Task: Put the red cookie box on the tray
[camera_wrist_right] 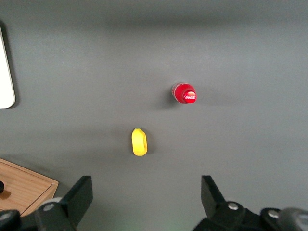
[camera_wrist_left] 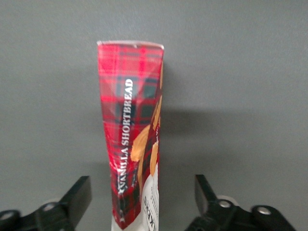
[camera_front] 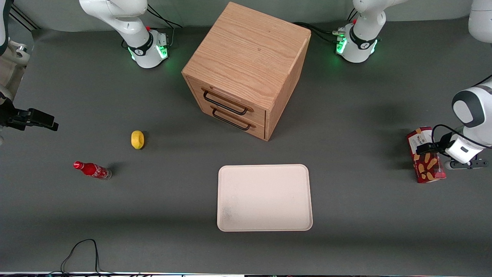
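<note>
Well away from the pincer (camera_front: 457, 163), toward the parked arm's end of the tabletop (camera_front: 365, 215), stand a small soda bottle (camera_front: 92, 170) and a yellow lemon-like object (camera_front: 137, 139). Closer in come the wooden drawer cabinet (camera_front: 246, 69) and, nearer the front camera, the bare tray (camera_front: 264, 197). The red cookie box (camera_front: 426, 156) stands on its long narrow side at the working arm's end, right at the pincer. In the wrist view the box (camera_wrist_left: 132, 134) sits between the spread fingers (camera_wrist_left: 79, 195), neither one touching it, so the pincer (camera_wrist_left: 142, 197) is wide and holds nothing. The step in hand looks like the grasp: centre on the slim carton, close squarely on its broad faces, though how low the fingers reach is hard to tell. The path to the tray is open tabletop; the cabinet corner sits clear of it.
</note>
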Controlling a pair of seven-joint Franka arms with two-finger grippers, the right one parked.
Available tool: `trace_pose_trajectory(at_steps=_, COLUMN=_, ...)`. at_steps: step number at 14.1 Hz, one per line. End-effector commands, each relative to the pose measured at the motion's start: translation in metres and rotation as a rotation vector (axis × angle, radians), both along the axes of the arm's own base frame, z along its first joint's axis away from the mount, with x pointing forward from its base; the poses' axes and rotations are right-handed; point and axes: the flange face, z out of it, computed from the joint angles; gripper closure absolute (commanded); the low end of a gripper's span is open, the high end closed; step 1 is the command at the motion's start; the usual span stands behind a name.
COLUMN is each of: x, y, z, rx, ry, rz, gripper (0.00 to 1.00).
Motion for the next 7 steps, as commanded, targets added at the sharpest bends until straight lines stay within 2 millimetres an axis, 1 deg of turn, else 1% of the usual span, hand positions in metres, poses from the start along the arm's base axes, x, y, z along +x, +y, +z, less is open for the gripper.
trace_pose_trajectory(at_steps=1, x=0.0073, y=0.0072, z=0.0063, rx=-0.005, ry=-0.013, rz=0.006, gripper=0.24)
trace_pose_trajectory(at_steps=3, x=0.0070, y=0.0081, z=0.0063, rx=-0.005, ry=-0.013, rz=0.010, gripper=0.55)
trace_pose_trajectory(at_steps=4, x=0.0064, y=0.0079, z=0.0047, rx=-0.006, ry=-0.010, rz=0.011, gripper=0.66)
trace_pose_trajectory(at_steps=5, x=0.0059, y=0.0077, z=0.0024, rx=-0.007, ry=-0.007, rz=0.011, gripper=0.72)
trace_pose_trajectory(at_steps=6, x=0.0057, y=0.0077, z=0.0005, rx=-0.008, ry=-0.004, rz=0.011, gripper=0.84)
trace_pose_trajectory(at_steps=7, x=0.0061, y=0.0078, z=0.0019, rx=-0.008, ry=-0.006, rz=0.013, gripper=1.00)
